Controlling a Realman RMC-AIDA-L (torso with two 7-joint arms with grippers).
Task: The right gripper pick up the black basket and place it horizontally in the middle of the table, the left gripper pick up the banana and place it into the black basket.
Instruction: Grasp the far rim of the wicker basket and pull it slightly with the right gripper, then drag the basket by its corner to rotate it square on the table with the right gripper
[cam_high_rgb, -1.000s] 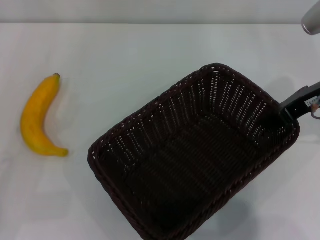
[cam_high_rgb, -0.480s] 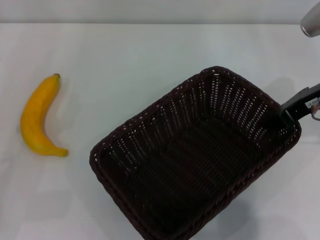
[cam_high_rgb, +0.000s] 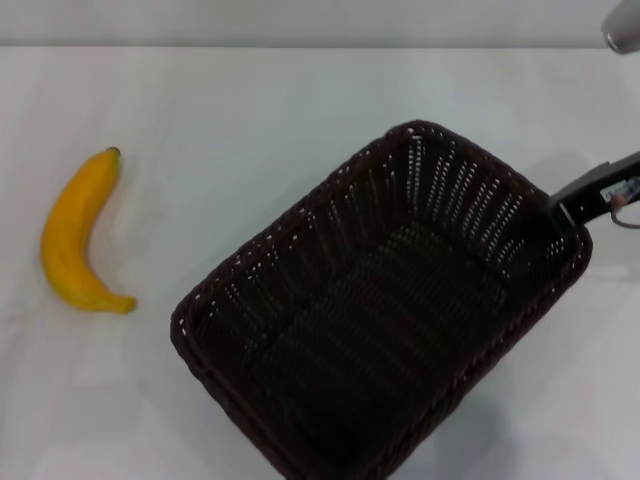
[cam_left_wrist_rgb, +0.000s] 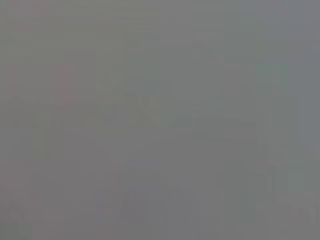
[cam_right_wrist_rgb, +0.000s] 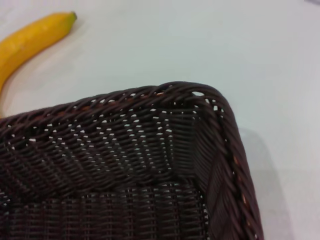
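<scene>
The black basket (cam_high_rgb: 335, 215) sits slantwise on the white table (cam_high_rgb: 250, 100), right of the middle. Its long side runs from near left to far right. My right gripper (cam_high_rgb: 557, 212) comes in from the right edge and is shut on the basket's far right rim. The right wrist view shows that basket's braided corner (cam_right_wrist_rgb: 165, 90) from close up. The yellow banana (cam_high_rgb: 70, 235) lies on the table at the left, apart from the basket, and also shows in the right wrist view (cam_right_wrist_rgb: 30, 37). My left gripper is out of view; its wrist view shows only plain grey.
The table's far edge (cam_high_rgb: 300, 45) runs along the top of the head view. A grey part of the right arm (cam_high_rgb: 625, 25) shows at the top right corner. White tabletop lies between the banana and the basket.
The basket has shifted a little to the left and away from me together with the right gripper on its rim. The banana has not moved.
</scene>
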